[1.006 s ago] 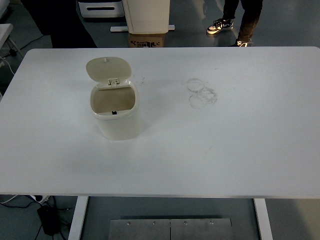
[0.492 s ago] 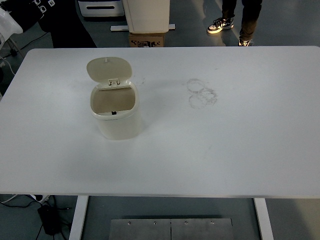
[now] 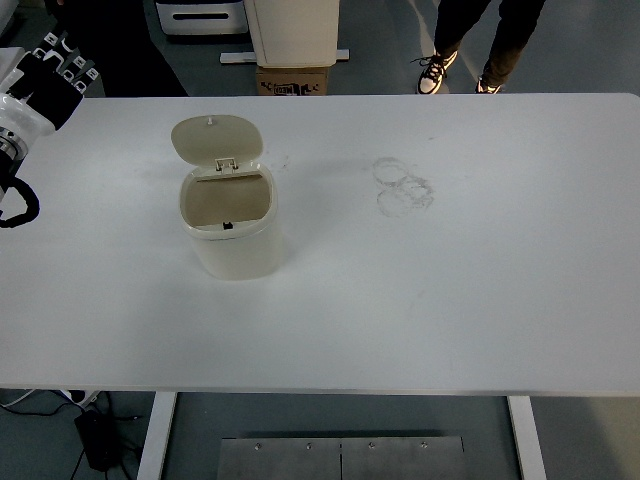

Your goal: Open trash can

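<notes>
A cream trash can [image 3: 235, 235] stands on the white table [image 3: 450, 300], left of centre. Its lid [image 3: 216, 138] is flipped up and back on the hinge, so the empty inside shows. My left hand [image 3: 62, 64] has come in at the upper left corner, over the table's far left edge. Its black fingers are relaxed and hold nothing. It is well apart from the can, up and to the left of it. The right arm does not show.
Ring-shaped scuff marks [image 3: 403, 186] lie on the table right of the can. Beyond the far edge stand a cardboard box [image 3: 295, 79] and a white cabinet [image 3: 293, 28]. A person's legs and shoes [image 3: 440, 66] are at the top right.
My left hand has come into view at the upper left corner and moved toward the table. The person's feet have shifted. The can and its lid have stayed put.
</notes>
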You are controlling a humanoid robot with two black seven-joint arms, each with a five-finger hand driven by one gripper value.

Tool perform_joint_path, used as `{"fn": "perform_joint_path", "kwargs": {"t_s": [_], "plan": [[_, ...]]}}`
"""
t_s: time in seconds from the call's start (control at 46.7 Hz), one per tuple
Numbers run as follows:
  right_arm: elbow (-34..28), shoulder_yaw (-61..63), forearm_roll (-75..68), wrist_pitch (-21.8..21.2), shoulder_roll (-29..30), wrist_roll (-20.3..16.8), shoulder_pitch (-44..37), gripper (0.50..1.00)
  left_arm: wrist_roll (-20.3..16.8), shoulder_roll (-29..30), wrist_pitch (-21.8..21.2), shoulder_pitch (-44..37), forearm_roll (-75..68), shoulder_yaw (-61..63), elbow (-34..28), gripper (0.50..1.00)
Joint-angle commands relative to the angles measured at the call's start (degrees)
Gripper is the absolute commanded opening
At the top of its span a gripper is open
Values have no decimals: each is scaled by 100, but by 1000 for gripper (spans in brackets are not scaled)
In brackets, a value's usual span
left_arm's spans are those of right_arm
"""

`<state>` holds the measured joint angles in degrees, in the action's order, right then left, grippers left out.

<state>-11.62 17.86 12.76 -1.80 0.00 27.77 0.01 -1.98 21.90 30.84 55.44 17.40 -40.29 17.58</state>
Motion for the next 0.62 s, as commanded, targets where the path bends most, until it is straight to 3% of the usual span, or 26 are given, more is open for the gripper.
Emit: {"fn": "perform_joint_path", "kwargs": {"t_s": [0.0, 0.171, 0.599], "plan": [[1, -2, 7, 4, 0, 0, -1, 991, -4, -221, 9, -112, 1, -58, -210, 1000], [1, -2, -10, 4, 0, 0, 8, 991, -4, -555, -26, -261, 176, -181, -395, 1000], [1, 16, -28, 22, 0, 44, -1, 991, -83, -591, -35, -270, 247, -181, -457, 1000]]}}
